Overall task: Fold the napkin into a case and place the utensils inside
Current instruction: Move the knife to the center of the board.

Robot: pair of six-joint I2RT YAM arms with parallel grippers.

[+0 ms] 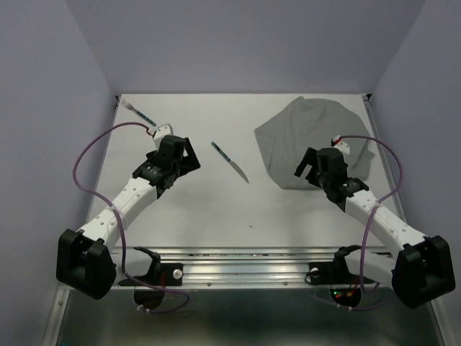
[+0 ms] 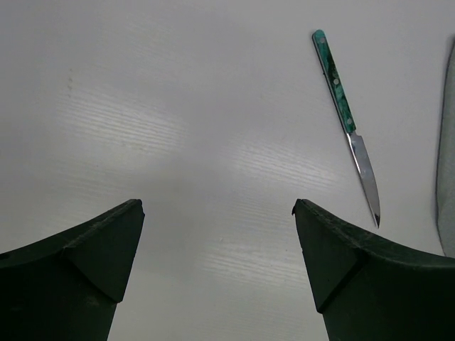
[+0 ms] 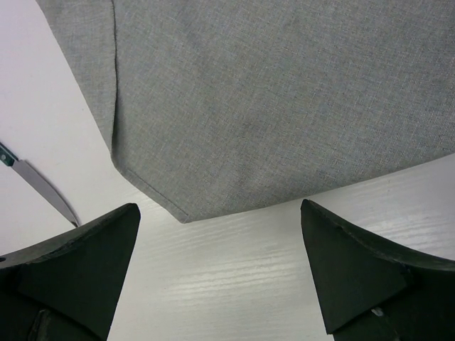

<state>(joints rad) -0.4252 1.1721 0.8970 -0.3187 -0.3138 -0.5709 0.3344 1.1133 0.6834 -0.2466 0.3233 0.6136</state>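
The grey napkin (image 1: 313, 140) lies spread open and unfolded on the far right of the white counter (image 1: 216, 216). The right jaws stand wide apart and hold nothing, hovering over the napkin's near edge. The left jaws are also wide apart and empty, above bare counter on the left. The 2 utensils lie well apart. The knife (image 1: 230, 161) is mid-counter between the arms, its tip pointing near-right. The other utensil (image 1: 138, 112) sits at the far left corner, too small to tell its kind.
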